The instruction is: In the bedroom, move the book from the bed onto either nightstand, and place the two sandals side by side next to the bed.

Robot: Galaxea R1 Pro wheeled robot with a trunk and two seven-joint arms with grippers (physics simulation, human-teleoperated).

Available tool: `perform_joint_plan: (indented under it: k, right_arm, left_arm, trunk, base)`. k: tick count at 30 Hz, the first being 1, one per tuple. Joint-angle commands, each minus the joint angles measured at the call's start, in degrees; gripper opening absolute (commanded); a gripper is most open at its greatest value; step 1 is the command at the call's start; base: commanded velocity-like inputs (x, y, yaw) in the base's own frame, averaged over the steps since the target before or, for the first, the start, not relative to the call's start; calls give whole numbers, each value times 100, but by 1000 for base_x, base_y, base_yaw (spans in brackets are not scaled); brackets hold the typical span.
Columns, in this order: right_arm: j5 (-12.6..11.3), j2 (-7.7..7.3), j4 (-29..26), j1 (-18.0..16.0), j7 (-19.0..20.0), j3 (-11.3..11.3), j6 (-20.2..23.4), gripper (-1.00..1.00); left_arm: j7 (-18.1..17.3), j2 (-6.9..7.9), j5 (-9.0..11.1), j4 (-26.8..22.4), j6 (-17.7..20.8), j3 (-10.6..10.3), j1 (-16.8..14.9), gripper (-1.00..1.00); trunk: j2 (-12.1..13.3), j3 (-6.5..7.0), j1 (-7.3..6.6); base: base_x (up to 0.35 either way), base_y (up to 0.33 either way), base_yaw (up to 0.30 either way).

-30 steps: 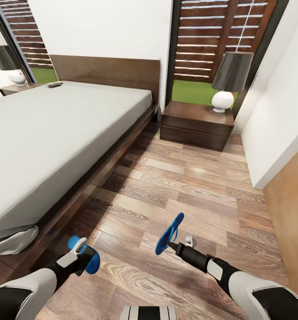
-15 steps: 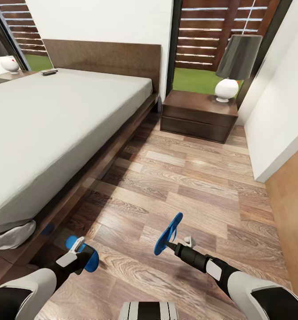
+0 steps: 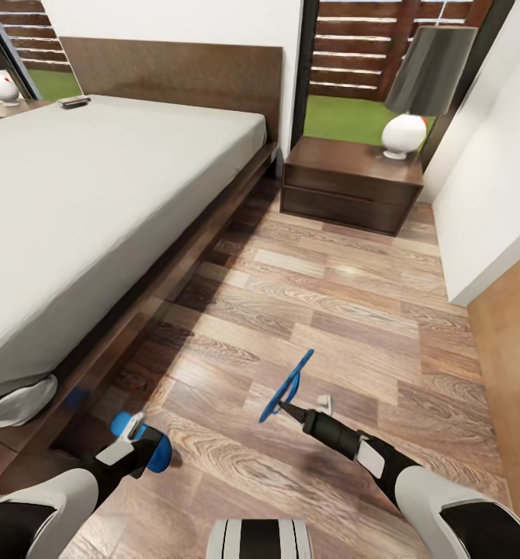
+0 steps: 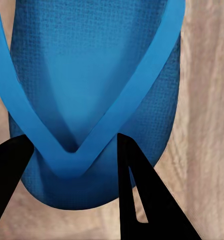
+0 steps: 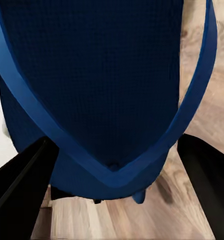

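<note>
Sandals hung above the plank floor (image 3: 345, 310) beside the bed (image 3: 97, 210): the left pincer (image 3: 136, 442) pinched one sandal (image 3: 147, 449), the right pincer (image 3: 291, 407) pinched the other sandal (image 3: 287, 386) edge-on, the nightstand (image 3: 351, 186) well beyond.

Head camera high above floor (image 3: 345, 310); wrist cameras close on sandals (image 4: 91, 75).

Left gripper (image 3: 136, 442), right gripper (image 3: 291, 407): both arms low, jaws clamped.

A dark-shaded lamp (image 3: 415, 85) with white base; another lamp (image 3: 0, 84).
</note>
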Motion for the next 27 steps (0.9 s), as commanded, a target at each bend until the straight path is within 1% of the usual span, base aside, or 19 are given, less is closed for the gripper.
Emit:
perform_joint_plan:
  k: [1,2,6,18,27]
  right_arm:
    - [-54,-2,-10,-3,184,41,-28,-100]
    - [-54,-2,-16,-3,302,40,-55,-100]
    - [-53,-2,-24,-3,478,40,-92,-100]
    - [-53,-2,-11,-3,542,40,-111,-100]
    - [-53,1,-11,-3,543,40,-111,-100]
  left_arm:
    - [20,-1,51,-12,20,-52,0,-100]
    - [19,-3,49,-12,19,-54,0,-100]
    - [15,-6,47,-12,19,-57,0,-100]
    - [-3,11,35,-15,18,-58,0,-100]
    - [-17,11,13,-13,18,-58,0,-100]
  trunk:
    - [-3,-26,1]
    - [-4,-48,4]
    - [-10,-137,14]
    - [-26,-403,45]
    - [-26,-403,45]
  base:
    - [0,0,0]
    - [0,0,0]
    - [0,0,0]
    - [0,0,0]
    - [0,0,0]
